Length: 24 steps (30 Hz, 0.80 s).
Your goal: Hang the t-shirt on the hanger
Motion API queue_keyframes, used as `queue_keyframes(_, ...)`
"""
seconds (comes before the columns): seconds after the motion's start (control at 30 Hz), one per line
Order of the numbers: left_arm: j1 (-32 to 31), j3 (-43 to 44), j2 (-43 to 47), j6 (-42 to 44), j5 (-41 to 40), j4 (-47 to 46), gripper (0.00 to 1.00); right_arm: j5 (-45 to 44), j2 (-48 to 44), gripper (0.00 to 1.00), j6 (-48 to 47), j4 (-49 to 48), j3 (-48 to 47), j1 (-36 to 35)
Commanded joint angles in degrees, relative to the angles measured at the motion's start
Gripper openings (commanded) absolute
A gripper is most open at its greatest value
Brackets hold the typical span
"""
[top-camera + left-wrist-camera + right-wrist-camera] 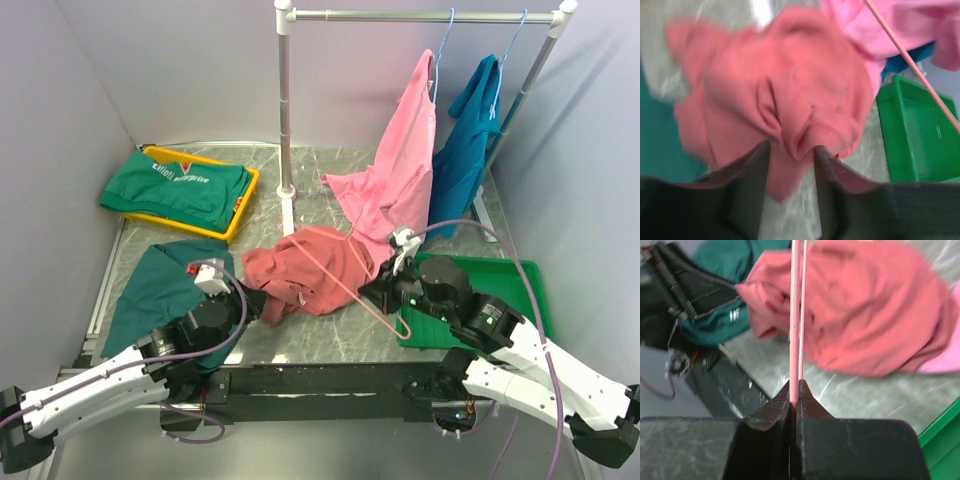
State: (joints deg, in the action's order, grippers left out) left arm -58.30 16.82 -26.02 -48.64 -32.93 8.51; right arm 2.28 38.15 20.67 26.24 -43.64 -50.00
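Brick-red t-shirt (pixel 300 268) lies bunched mid-tabletop (pixel 325 338), toward the near edge. We note the left hand (pixel 790 165) letting go of a fold at its near-left side. The pink wire hanger (pixel 794 315) crosses the t-shirt. The right hand (pixel 795 392) is clenched on its two wires, beside the green tray (pixel 510 280).

Pale lavender walls (pixel 180 70) enclose a grey marbled tabletop (pixel 350 160) with a metal garment rail (pixel 420 16) at the back.
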Motion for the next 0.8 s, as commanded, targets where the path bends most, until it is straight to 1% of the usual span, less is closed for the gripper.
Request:
queue_keyframes(0.0,0.21,-0.48,2.82,-19.28,1.03,11.60,0.49,3.34,-2.99,0.00,2.89,1.44,2.94,-2.29)
queue_keyframes(0.03,0.21,0.14,2.73,-20.78,0.41,13.18,0.50,2.99,-3.87,0.00,3.15,2.58,3.55,-2.73)
queue_keyframes(0.07,0.21,1.10,2.21,-25.14,-0.81,17.37,0.51,2.64,-4.48,0.00,3.41,3.11,3.82,-3.26)
queue_keyframes(0.13,0.21,4.09,1.33,-29.82,-1.09,21.18,0.47,2.02,-5.54,0.00,3.59,4.78,4.17,-3.70)
queue_keyframes(0.2,0.21,6.28,0.45,-32.65,0.05,22.86,0.42,2.72,-6.33,0.00,3.94,5.31,4.35,-4.49)
queue_keyframes(0.23,0.21,6.99,0.18,-34.05,0.14,23.73,0.38,3.16,-6.68,0.00,4.12,5.40,4.35,-4.67)
queue_keyframes(0.37,0.21,9.19,2.71,-40.20,-0.73,27.16,0.35,3.61,-7.30,0.00,5.61,6.19,3.74,-5.99)
queue_keyframes(0.47,0.21,10.51,4.22,-41.00,-3.54,29.80,0.36,3.69,-6.60,0.00,5.97,6.54,4.17,-7.39)
queue_keyframes(0.53,0.21,11.30,3.26,-42.05,-5.48,32.34,0.38,4.65,-5.02,0.00,6.66,6.02,4.70,-9.14)
queue_keyframes(0.7,0.21,12.10,-4.38,-43.29,-4.34,34.64,0.38,-0.08,-1.33,0.00,8.86,6.89,4.27,-14.59)
queue_keyframes(0.77,0.21,10.70,-6.57,-42.68,-4.16,32.72,0.39,-1.75,-0.71,0.00,9.65,7.51,3.91,-16.61)
